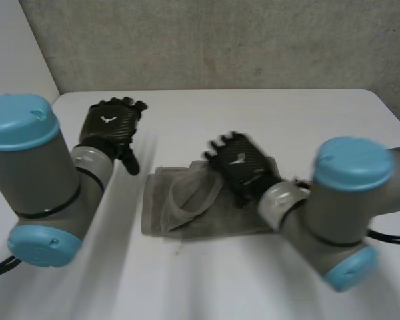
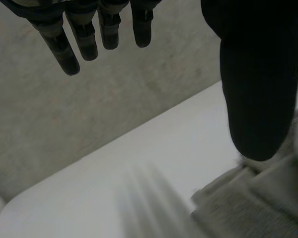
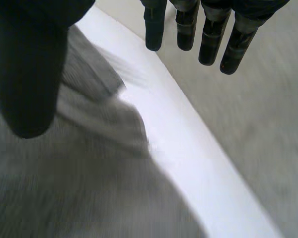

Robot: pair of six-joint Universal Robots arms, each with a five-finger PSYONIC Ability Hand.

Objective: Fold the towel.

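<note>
Blue-capped arms [image 1: 27, 173]; left hand [image 1: 110, 127], right hand [image 1: 243, 163], fingers [image 2: 89, 44] wide, empty; towel [image 1: 187, 210] on white table [image 1: 287, 113], grey wall [image 1: 220, 40].

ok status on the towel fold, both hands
Left hand open, beside towel, holding nothing. Right hand open, over towel. Towel rumpled, partly folded, lying on table. No obstruction seen.

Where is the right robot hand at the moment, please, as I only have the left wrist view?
Observer: In the head view, the right robot hand is over the far right part of the towel.
Operator: Is it gripping the cloth?
Observer: No. Its own wrist view shows straight fingers holding nothing, with towel under the palm.
Operator: How does the whole towel lie?
Observer: It lies loosely folded and rumpled in the middle of the table.
</note>
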